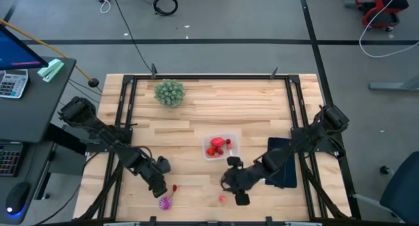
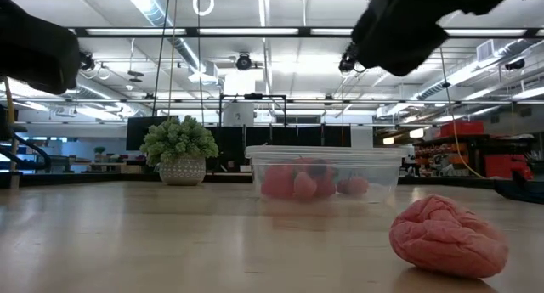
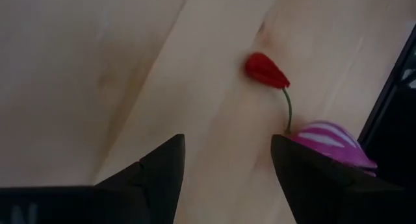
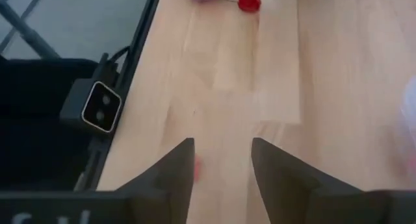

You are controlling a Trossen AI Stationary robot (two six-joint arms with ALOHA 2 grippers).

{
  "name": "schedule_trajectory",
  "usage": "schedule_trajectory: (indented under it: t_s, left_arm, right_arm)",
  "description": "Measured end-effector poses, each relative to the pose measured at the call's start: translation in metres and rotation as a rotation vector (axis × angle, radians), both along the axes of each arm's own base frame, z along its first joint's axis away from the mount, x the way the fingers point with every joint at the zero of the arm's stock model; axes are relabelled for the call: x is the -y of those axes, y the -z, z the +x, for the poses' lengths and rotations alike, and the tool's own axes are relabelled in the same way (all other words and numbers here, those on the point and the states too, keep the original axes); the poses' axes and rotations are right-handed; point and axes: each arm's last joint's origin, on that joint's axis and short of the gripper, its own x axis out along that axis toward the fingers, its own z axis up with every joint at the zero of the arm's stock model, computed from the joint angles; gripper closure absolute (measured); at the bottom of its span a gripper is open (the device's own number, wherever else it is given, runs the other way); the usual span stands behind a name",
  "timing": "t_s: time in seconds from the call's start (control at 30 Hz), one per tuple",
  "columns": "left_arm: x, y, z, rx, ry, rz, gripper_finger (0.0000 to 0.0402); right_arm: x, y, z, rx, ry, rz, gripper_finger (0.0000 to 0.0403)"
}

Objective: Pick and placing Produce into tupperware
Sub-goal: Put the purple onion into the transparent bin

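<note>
Pink produce (image 4: 195,172) half hidden between spread right gripper (image 4: 221,175) fingers; left gripper (image 3: 227,175) spread, empty.

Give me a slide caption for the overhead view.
Both arms reach toward loose produce near the table's front edge; red pieces already sit in the tupperware.

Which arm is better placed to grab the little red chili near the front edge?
Left. Its end effector is open beside the red chili, which shows just ahead between its fingers in the left wrist view. The right end effector sits farther off, near the pink piece.
</note>
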Motion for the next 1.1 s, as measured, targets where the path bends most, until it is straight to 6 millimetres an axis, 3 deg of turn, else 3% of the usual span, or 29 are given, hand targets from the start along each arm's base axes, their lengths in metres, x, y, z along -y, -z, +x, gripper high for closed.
schedule_trajectory:
  t_s: [0.13, 0.3, 0.5, 0.77, 0.97, 1.1]
  left_arm:
    - [-0.005, 0.0, 0.004, 0.009, -0.005, 0.009, 0.0167]
    - [-0.009, 0.0, 0.007, 0.012, -0.017, 0.012, 0.0169]
    - [-0.011, 0.0, 0.009, 0.014, -0.024, 0.012, 0.0167]
    - [-0.011, 0.0, 0.009, 0.014, -0.018, 0.015, 0.0172]
    - [-0.011, 0.0, 0.009, 0.02, -0.004, 0.02, 0.0173]
    - [-0.011, 0.0, 0.009, 0.021, -0.004, 0.02, 0.0173]
  right_arm:
    - [-0.017, 0.016, -0.003, -0.027, 0.001, 0.017, 0.0229]
    - [-0.037, 0.055, 0.002, -0.025, -0.028, 0.018, 0.0224]
    - [-0.042, 0.089, 0.007, -0.042, 0.003, -0.008, 0.0226]
    - [-0.038, 0.089, 0.009, -0.041, 0.034, -0.014, 0.0241]
    - [-0.035, 0.088, 0.011, -0.044, 0.052, -0.013, 0.0305]
    - [-0.026, 0.078, 0.014, -0.015, 0.099, -0.026, 0.0344]
